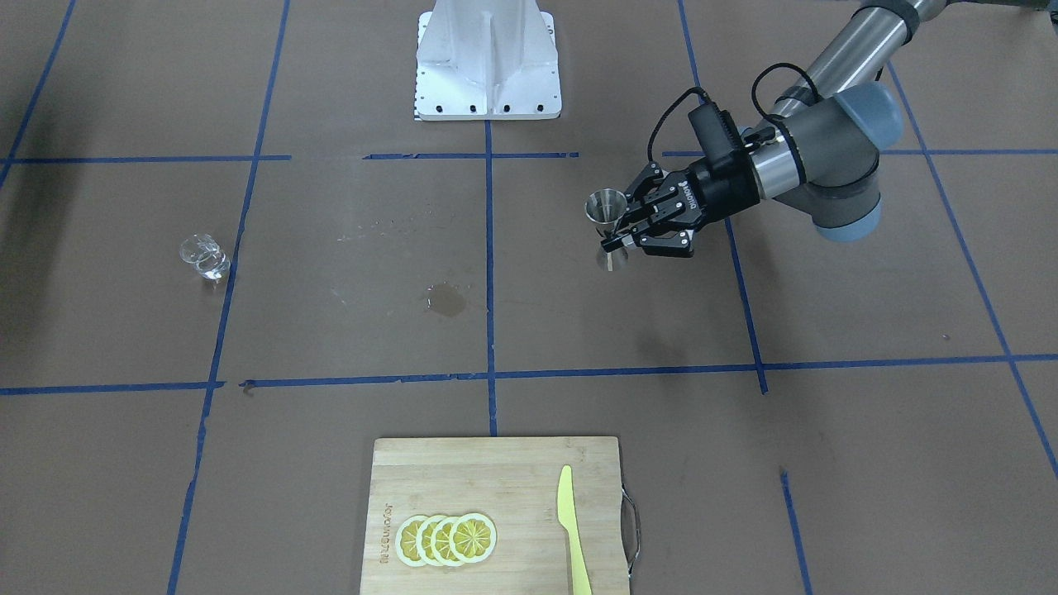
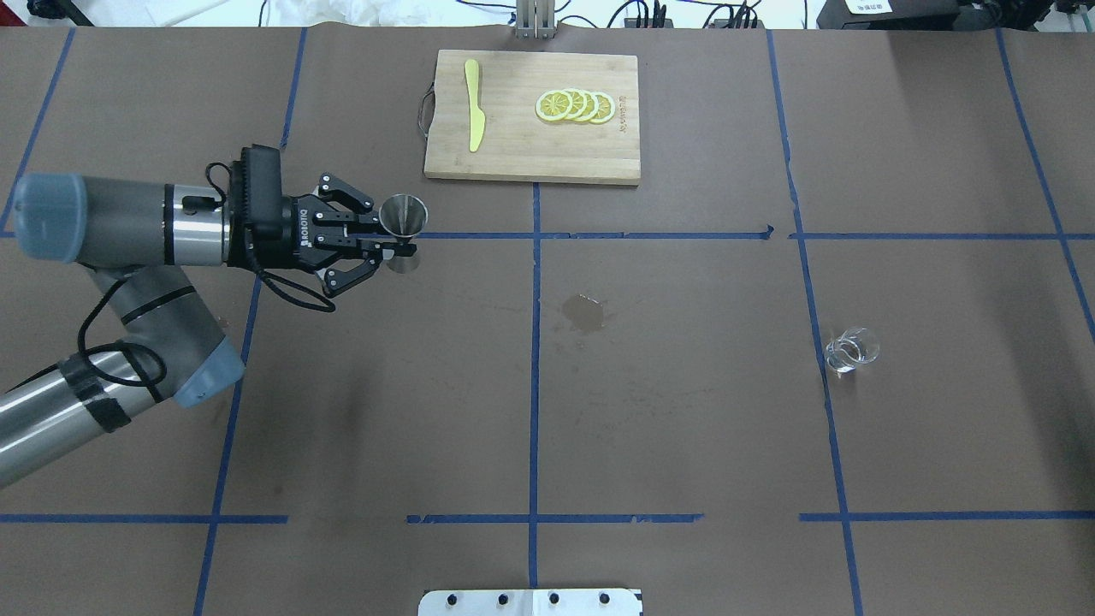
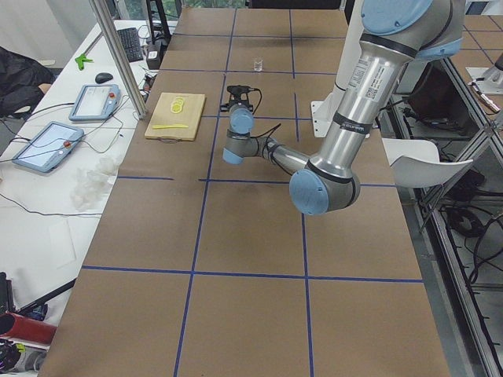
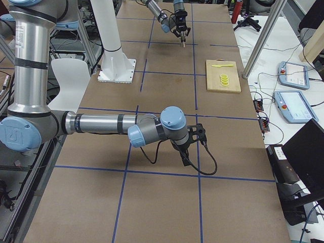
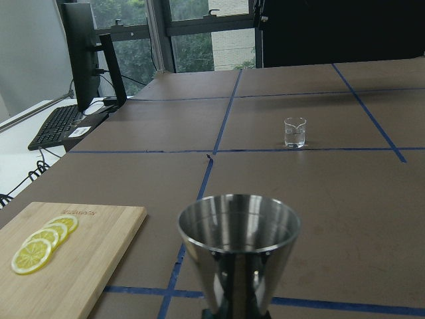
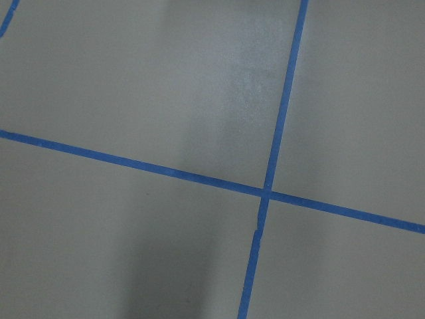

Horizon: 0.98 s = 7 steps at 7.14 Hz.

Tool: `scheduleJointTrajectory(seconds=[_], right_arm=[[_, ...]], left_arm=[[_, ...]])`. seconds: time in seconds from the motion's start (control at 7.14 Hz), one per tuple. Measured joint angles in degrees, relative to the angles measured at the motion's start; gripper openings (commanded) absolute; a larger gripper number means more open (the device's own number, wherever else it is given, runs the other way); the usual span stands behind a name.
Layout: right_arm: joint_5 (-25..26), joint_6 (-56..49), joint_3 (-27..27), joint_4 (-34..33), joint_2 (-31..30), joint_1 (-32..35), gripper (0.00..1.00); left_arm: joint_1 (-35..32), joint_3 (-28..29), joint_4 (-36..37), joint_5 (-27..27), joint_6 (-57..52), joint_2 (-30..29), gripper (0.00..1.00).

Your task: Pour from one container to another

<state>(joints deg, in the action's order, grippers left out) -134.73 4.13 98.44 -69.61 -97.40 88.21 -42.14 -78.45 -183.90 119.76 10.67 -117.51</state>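
Note:
The silver hourglass jigger (image 2: 403, 224) stands upright, open cone up, with my left gripper (image 2: 400, 242) shut on its narrow waist from the side. It shows the same way in the front-facing view: jigger (image 1: 607, 216), left gripper (image 1: 616, 237). The left wrist view is filled low down by the jigger's upper cone (image 5: 238, 256). The small clear glass cup (image 2: 851, 351) stands alone far across the table, also seen as the cup (image 1: 204, 256) and the cup (image 5: 295, 132). My right gripper (image 4: 190, 144) shows only in the right side view; it is empty, but I cannot tell whether it is open or shut.
A bamboo cutting board (image 2: 530, 158) at the far edge carries lemon slices (image 2: 575, 105) and a yellow-green knife (image 2: 473, 107). A dark wet stain (image 2: 586, 312) marks the paper mid-table. The white robot base (image 1: 488, 62) sits at the near edge. Blue tape lines grid the brown surface.

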Motion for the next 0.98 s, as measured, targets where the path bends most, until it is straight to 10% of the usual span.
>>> scheduleJointTrajectory(seconds=[0.98], right_arm=[[-0.78,2.76,1.28,0.02,-0.42,0.13,1.00]], left_arm=[[9.51,3.79,2.91,-12.03,-0.39,-8.77,0.00]])
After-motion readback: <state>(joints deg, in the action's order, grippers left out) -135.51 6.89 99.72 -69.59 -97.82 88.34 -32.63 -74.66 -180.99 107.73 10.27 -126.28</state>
